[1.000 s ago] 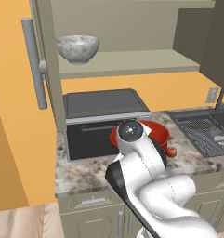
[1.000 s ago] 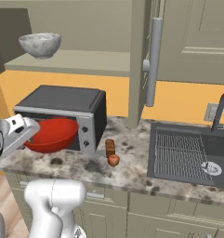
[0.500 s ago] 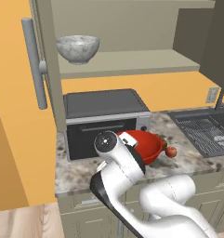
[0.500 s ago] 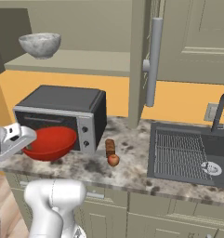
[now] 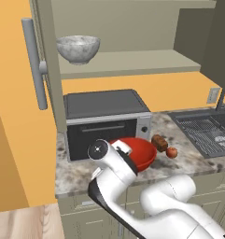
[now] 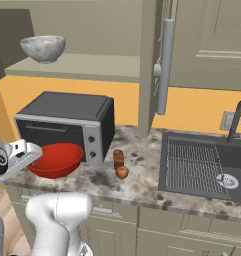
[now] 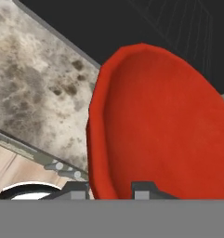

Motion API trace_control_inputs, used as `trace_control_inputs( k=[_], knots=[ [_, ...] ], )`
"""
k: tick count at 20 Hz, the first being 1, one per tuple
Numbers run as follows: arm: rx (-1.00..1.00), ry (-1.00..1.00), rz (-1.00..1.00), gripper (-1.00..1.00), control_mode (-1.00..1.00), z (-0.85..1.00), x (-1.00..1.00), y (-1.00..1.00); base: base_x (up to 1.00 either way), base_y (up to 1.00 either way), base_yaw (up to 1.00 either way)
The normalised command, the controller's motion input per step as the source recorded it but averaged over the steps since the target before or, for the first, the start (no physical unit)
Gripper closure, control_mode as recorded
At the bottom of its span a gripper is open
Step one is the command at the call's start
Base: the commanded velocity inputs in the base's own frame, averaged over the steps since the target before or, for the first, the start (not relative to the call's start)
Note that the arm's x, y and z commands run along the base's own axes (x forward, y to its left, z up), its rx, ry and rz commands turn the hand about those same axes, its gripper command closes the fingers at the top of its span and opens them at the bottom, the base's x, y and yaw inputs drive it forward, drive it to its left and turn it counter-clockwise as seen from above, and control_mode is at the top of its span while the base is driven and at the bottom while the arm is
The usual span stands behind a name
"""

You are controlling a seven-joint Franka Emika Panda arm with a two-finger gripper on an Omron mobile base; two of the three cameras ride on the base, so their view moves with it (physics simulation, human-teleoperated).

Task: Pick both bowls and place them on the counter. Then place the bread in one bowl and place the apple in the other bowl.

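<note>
**Red bowl gripped at the rim, in front of the microwave**

Your gripper is nearly closed, its two fingers pinching the rim of the red bowl; in the hand view one fingertip sits on each side of the bowl's wall. From the right base view, the red bowl sits at the counter's front left, directly before the dark microwave, with the gripper at its left edge. You cannot tell from any view whether the bowl's base touches the counter or hangs just above it.

In the left base view the red bowl is partly covered by your arm. The bread lies on the counter just right of the bowl, and the apple rests just beside the bread, nearer the front edge. Both are clear of the bowl.

The marbled bowl stands upright on the open cabinet shelf above the microwave, well apart from your gripper. The sink lies to the right of the fruit and bread.
</note>
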Motion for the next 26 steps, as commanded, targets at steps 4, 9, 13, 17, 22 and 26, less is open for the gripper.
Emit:
trace_control_inputs(
  k=[4, 9, 13, 17, 22, 26],
  knots=[
    [0.02, 0.00, 0.00, 1.00, -1.00, -0.38, 0.17, 0.00, 0.00, 0.00, 0.00],
    [0.05, 0.00, 0.00, 1.00, -1.00, -0.40, 0.13, 0.00, 0.00, 0.00, 0.00],
    [0.05, 0.00, 0.00, 1.00, -1.00, -0.40, 0.16, 0.00, 0.00, 0.00, 0.00],
    [0.03, 0.00, 0.00, 1.00, -1.00, -0.33, 0.19, 0.01, 0.00, 0.00, 0.00],
    [0.00, 0.00, 0.00, 1.00, -1.00, -0.23, 0.15, 0.07, 0.00, 0.00, 0.00],
    [0.00, 0.00, 0.00, -1.00, -1.00, -0.16, 0.01, 0.03, 0.00, 0.00, 0.00]
  ],
)
